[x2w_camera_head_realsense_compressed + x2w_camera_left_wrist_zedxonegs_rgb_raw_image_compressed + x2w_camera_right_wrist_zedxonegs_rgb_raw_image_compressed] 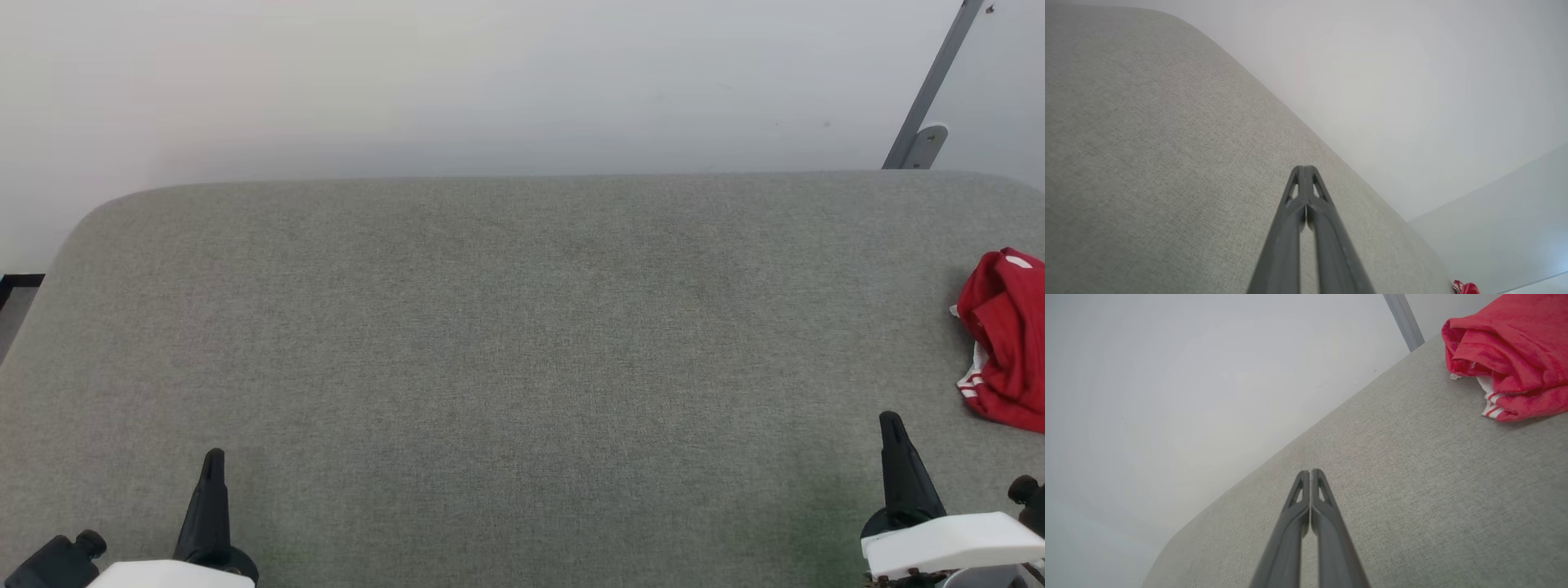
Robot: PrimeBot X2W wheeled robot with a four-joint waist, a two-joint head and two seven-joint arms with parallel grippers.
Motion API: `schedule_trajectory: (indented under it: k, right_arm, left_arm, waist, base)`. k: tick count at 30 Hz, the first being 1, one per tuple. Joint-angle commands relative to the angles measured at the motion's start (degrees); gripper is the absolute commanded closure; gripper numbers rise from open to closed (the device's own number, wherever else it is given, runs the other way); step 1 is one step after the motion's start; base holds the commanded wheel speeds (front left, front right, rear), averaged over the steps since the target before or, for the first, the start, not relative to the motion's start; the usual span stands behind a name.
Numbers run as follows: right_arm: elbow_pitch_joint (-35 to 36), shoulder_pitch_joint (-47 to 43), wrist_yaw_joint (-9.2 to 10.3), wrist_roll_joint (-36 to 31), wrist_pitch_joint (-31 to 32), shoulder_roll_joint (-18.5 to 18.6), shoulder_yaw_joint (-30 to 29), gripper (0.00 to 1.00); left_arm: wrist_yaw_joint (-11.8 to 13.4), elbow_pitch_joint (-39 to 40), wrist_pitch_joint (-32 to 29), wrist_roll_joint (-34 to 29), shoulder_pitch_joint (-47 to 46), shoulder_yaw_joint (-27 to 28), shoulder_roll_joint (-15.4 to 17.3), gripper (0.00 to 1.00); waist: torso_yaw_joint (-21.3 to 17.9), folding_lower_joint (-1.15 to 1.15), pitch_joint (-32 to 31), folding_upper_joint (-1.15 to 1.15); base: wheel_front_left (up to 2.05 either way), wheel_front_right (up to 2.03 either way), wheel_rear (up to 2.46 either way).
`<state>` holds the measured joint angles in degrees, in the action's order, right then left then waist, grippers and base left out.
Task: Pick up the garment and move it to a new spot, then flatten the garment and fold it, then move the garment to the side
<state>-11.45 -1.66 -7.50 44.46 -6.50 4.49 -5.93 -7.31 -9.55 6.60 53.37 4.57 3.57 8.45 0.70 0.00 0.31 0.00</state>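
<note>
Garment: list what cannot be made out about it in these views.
- Head view: the garment runs off the right edge; its full extent is unseen.
- Left wrist view: tiny at the bottom edge, too small for detail.
- Right wrist view: cut by the frame edges; bunched folds hide any front print.

The padded table [522,327] spans the head view. The garment [1004,343] lies on the table at its right edge, about midway between the table's near and far sides. The left gripper [214,456] is at the table's near left part. The right gripper [890,420] is at the table's near right part, nearer than the garment and apart from it. Behind the table's far edge rises the wall [490,82]. A slanted strut [931,90] stands behind the table's far right corner.
</note>
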Motion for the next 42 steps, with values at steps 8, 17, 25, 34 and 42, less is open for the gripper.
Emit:
schedule_trajectory:
  k: [8, 17, 25, 34, 42]
  right_arm:
    - [0.18, 2.26, 0.00, 6.82, 1.94, -0.09, -0.26, 1.00]
    - [-0.23, 3.15, 0.00, 12.93, 3.60, -0.31, -0.34, 1.00]
    - [-0.54, 3.98, 0.00, 17.89, 5.00, -0.49, -0.40, 1.00]
    - [-0.79, 4.61, 0.00, 22.50, 6.27, -0.68, -0.46, 1.00]
    - [-1.06, 5.22, 0.01, 26.84, 7.48, -0.86, -0.51, 1.00]
  left_arm:
    - [-0.10, -0.09, -1.73, 5.66, -2.72, 0.66, -0.44, 1.00]
    - [-0.13, -0.74, -3.35, 10.62, -4.02, 0.97, -1.19, 1.00]
    - [-0.15, -1.26, -4.74, 14.69, -5.08, 1.20, -1.78, 1.00]
    - [-0.17, -1.74, -6.03, 18.49, -6.07, 1.45, -2.26, 1.00]
    - [-0.19, -2.20, -7.18, 22.01, -6.90, 1.68, -2.83, 1.00]
  waist:
    - [-0.06, 0.00, -0.01, 0.00]
    - [-0.13, 0.00, -0.02, 0.00]
    - [-0.19, 0.00, -0.04, 0.00]
    - [-0.26, 0.00, -0.05, 0.00]
    - [-0.32, 0.00, -0.06, 0.00]
  base:
    - [0.00, 0.00, 0.00]
    - [0.00, 0.00, 0.00]
    - [0.00, 0.00, 0.00]
    - [0.00, 0.00, 0.00]
    - [0.00, 0.00, 0.00]
